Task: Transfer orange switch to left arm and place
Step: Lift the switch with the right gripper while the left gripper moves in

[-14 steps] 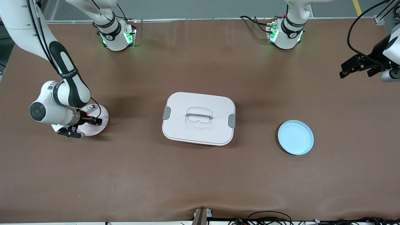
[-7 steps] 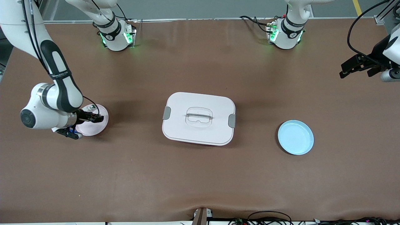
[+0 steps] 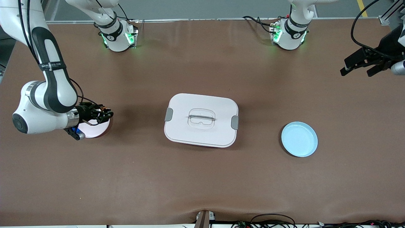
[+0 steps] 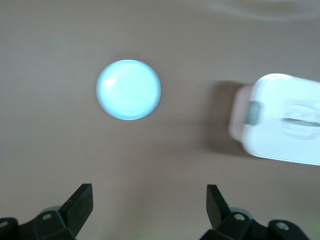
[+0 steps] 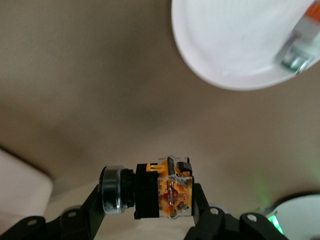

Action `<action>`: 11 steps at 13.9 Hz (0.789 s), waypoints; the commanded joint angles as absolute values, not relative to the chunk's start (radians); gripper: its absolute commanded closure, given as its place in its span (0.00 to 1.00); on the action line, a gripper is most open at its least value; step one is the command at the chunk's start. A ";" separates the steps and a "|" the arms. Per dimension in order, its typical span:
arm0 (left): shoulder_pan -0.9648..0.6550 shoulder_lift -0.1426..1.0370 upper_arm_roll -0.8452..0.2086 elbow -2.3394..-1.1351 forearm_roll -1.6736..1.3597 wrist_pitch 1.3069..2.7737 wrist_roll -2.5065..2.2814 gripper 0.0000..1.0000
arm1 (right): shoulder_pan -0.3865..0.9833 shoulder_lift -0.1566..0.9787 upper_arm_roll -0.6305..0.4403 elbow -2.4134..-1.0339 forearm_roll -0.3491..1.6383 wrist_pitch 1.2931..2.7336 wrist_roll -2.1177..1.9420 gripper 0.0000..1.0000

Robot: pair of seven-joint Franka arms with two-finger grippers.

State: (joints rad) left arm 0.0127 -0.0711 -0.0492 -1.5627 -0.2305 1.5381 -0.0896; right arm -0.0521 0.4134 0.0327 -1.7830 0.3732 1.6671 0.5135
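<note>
My right gripper (image 3: 102, 114) is shut on the orange switch (image 5: 161, 192), a black body with an orange-brown clear block and a silver ring. It hangs well above the box-side rim of the pink plate (image 3: 91, 129). In the right wrist view the switch lies crosswise between the fingers (image 5: 202, 212). The white box (image 3: 201, 119) stands at mid-table, between the two plates. My left gripper (image 3: 360, 65) waits open, high over the left arm's end of the table, with nothing between its fingers (image 4: 80, 202).
A light blue plate (image 3: 299, 139) lies toward the left arm's end, beside the box; the left wrist view shows both the blue plate (image 4: 129, 90) and the box (image 4: 285, 120). A small silvery part (image 5: 300, 47) lies on the pink plate (image 5: 235, 45).
My right gripper has risen off the pink plate with the switch in it and shifted toward the box. The left gripper has drifted slightly toward the arms' bases.
</note>
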 commanded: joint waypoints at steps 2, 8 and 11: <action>0.018 -0.034 -0.049 -1.526 -0.434 1.528 -0.066 0.00 | -0.016 0.382 0.031 -1.752 0.532 1.569 0.699 1.00; -0.003 0.031 -0.061 -1.529 -0.641 1.583 -0.081 0.00 | 0.179 0.354 0.031 -1.614 0.771 1.549 1.134 1.00; -0.057 0.063 -0.101 -1.534 -0.647 1.638 -0.089 0.00 | 0.288 0.359 0.029 -1.516 0.856 1.618 1.352 1.00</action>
State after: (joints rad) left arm -0.0274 0.0388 -0.0838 -1.5553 -0.6320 1.6157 -0.0889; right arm 0.2333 0.3532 0.0420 -1.5793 0.8142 1.5878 1.2298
